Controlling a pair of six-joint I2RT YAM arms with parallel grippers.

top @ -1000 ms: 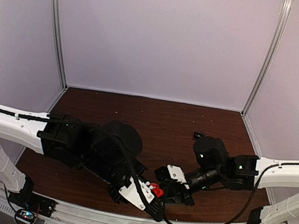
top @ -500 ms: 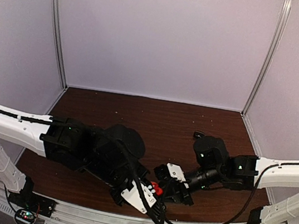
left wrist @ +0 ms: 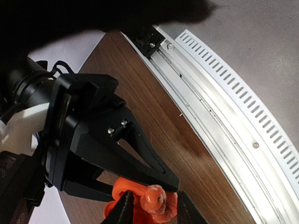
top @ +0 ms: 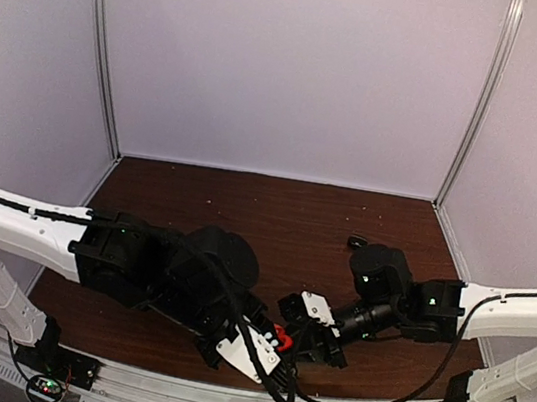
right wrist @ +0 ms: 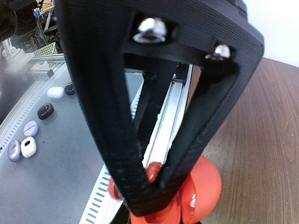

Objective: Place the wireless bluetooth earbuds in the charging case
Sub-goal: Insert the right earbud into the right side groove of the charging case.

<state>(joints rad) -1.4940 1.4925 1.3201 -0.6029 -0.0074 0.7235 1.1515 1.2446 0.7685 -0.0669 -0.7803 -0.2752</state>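
The charging case (left wrist: 122, 186) is red and lies open low in the left wrist view; from above it is a red spot (top: 278, 340) between the two arms. A red earbud (left wrist: 154, 199) sits on it. My right gripper (right wrist: 156, 181) is shut on the open case (right wrist: 205, 184). My left gripper (left wrist: 154, 212) has its fingers close on either side of the earbud, and whether they still press on it does not show. A small black thing lies on the table behind the right arm.
The dark wooden table (top: 307, 217) ends at a white slotted rail (left wrist: 219, 93) right beside the case. Below the rail, on a grey floor, lie several small spare cases (right wrist: 46, 110). White walls enclose the table on three sides.
The left arm has shifted slightly towards the right gripper, and its fingers have eased a little apart. The right gripper has stayed shut on the red case.
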